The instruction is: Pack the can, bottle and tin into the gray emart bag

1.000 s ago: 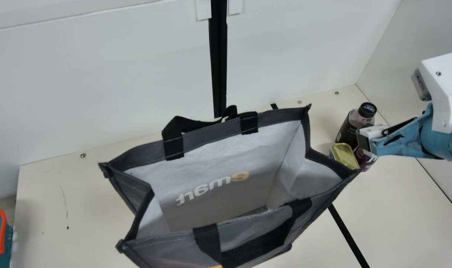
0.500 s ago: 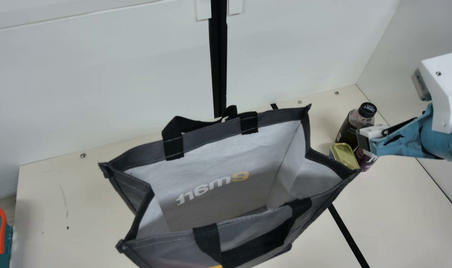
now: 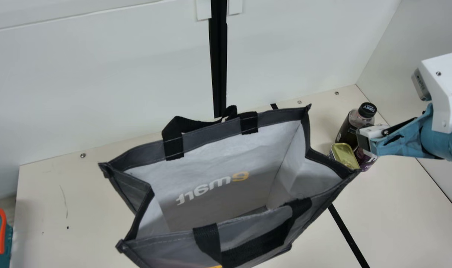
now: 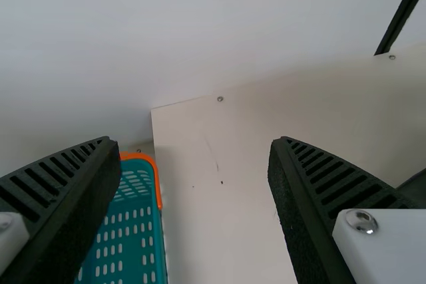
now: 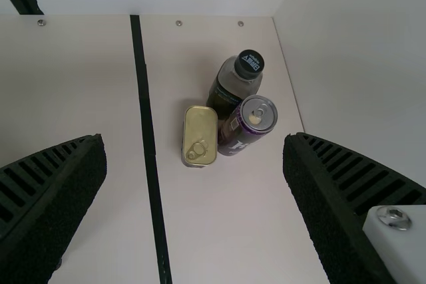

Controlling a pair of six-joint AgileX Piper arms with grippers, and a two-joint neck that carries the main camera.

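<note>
While the left wrist view looks down on a corner of the cream table (image 4: pixel 213 217), the left gripper (image 4: pixel 193 140) has its two ribbed fingers spread wide with nothing between them; a dark shape at that view's right edge is cut off and hard to make out. At the main view's left edge, a teal basket (image 3: pixel 2 242) with an orange rim is cropped, so its full outline cannot be told. Mid-picture, the gray bag (image 3: pixel 278 116) stands upright, mouth agape and black handles at both long sides; its near wall hides most of the bottom, and the lower front runs out of frame. Right of it, the tin (image 3: pixel 344 155) lies lid up, its lower end partly behind the bag's corner. Beyond it stands the bottle (image 3: pixel 362 115), black cap up, and beside both, the can (image 3: pixel 366 160), largely covered in the main view by the right gripper (image 3: pixel 366 140). That arm comes in from the right edge, white housing above, blue sleeve below, its wrist reaching leftward. By the right wrist view, its fingers (image 5: pixel 56 194) are wide apart and hold nothing; the can there is upright, close against the bottle, with the tin just beside it, all three outside the bag.
</note>
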